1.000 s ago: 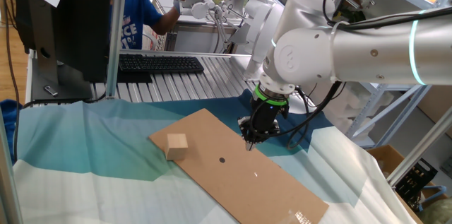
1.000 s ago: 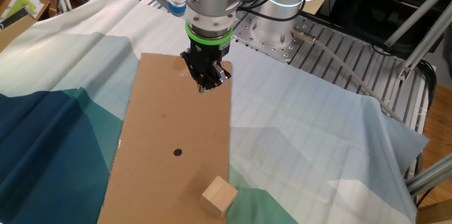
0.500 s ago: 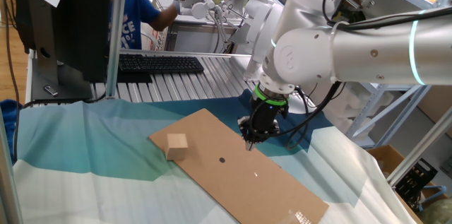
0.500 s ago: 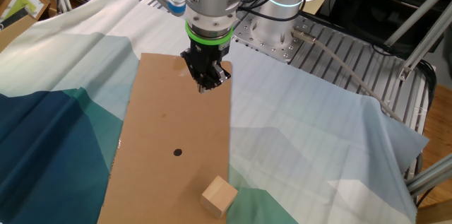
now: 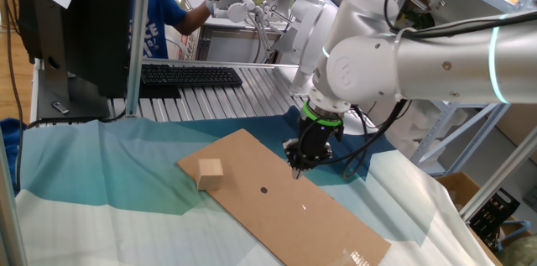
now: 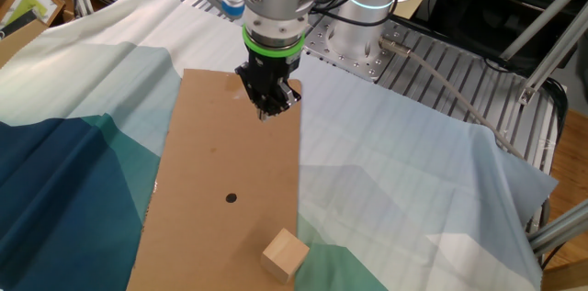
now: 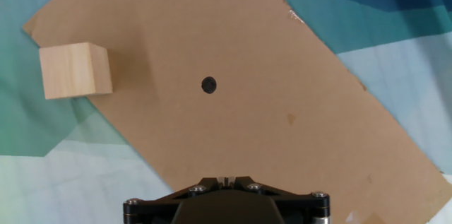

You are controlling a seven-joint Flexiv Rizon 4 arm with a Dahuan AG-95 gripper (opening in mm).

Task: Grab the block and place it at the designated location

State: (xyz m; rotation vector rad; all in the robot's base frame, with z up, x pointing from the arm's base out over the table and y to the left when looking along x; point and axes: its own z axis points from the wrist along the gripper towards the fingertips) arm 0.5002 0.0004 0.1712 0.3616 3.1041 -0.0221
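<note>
The block (image 5: 210,171) is a light tan wooden cube at the edge of the long brown cardboard sheet (image 5: 323,216), partly on the cloth. It also shows in the other fixed view (image 6: 284,254) and at the left of the hand view (image 7: 75,70). The designated location is a small dark dot (image 5: 263,190) on the sheet, seen too in the other fixed view (image 6: 231,198) and the hand view (image 7: 208,85). My gripper (image 5: 295,169) hangs over the sheet's far edge (image 6: 265,115), shut and empty, well apart from block and dot. Only its tip shows in the hand view (image 7: 226,179).
A teal and white cloth (image 5: 101,182) covers the table. A keyboard (image 5: 189,75) and a monitor (image 5: 84,23) stand behind on the left. A person in blue (image 5: 159,14) is at the back. A metal frame post (image 6: 551,43) stands at the right.
The arm has moved very slightly; the block has not moved. The person at the back has shifted an arm.
</note>
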